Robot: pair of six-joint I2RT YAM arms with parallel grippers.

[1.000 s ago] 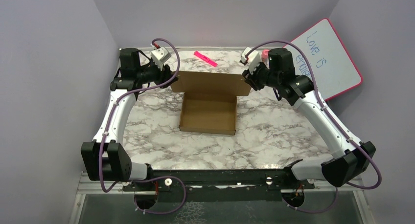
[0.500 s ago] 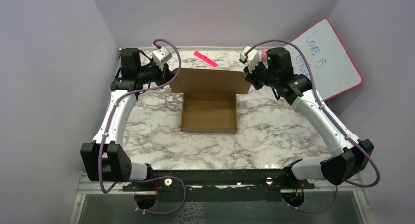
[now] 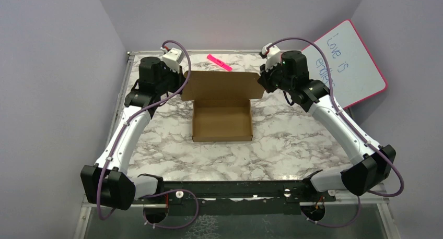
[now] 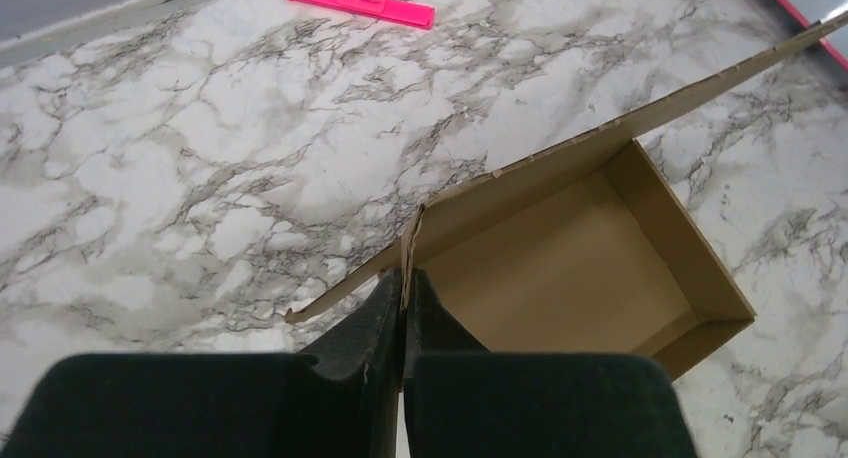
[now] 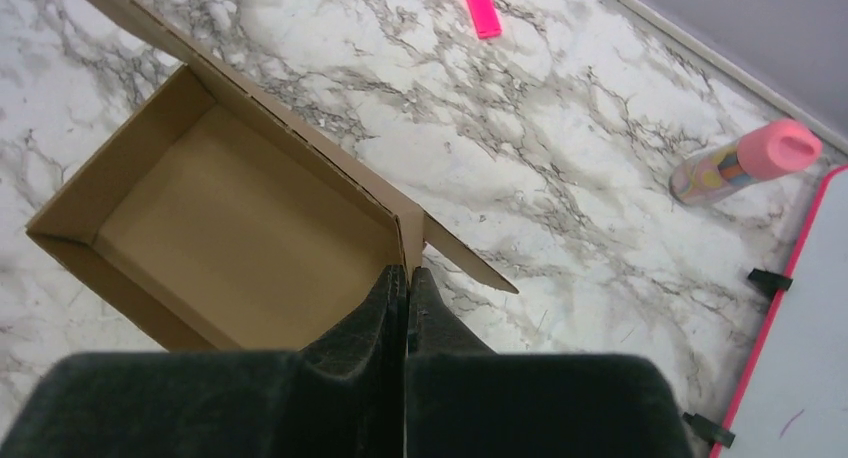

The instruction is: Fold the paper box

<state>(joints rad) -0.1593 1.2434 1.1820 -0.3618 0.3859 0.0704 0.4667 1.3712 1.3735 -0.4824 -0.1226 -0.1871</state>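
Note:
The paper box (image 3: 222, 123) is a shallow brown cardboard tray in the middle of the marble table, its wide lid panel (image 3: 222, 86) raised at the far side. My left gripper (image 3: 183, 81) is shut on the lid's left end; in the left wrist view its tips (image 4: 404, 278) pinch a thin cardboard edge beside the tray (image 4: 570, 278). My right gripper (image 3: 262, 82) is shut on the lid's right end; the right wrist view shows its tips (image 5: 408, 273) clamping the corner flap next to the tray (image 5: 230, 228).
A pink bar (image 3: 219, 62) lies on the table behind the lid. A pink-capped tube (image 5: 740, 162) lies near the pink-framed whiteboard (image 3: 350, 61), which leans at the back right. Purple walls close in both sides.
Both grippers have closed on the ends of the lid. The left gripper has turned in place and the tray has shifted slightly.

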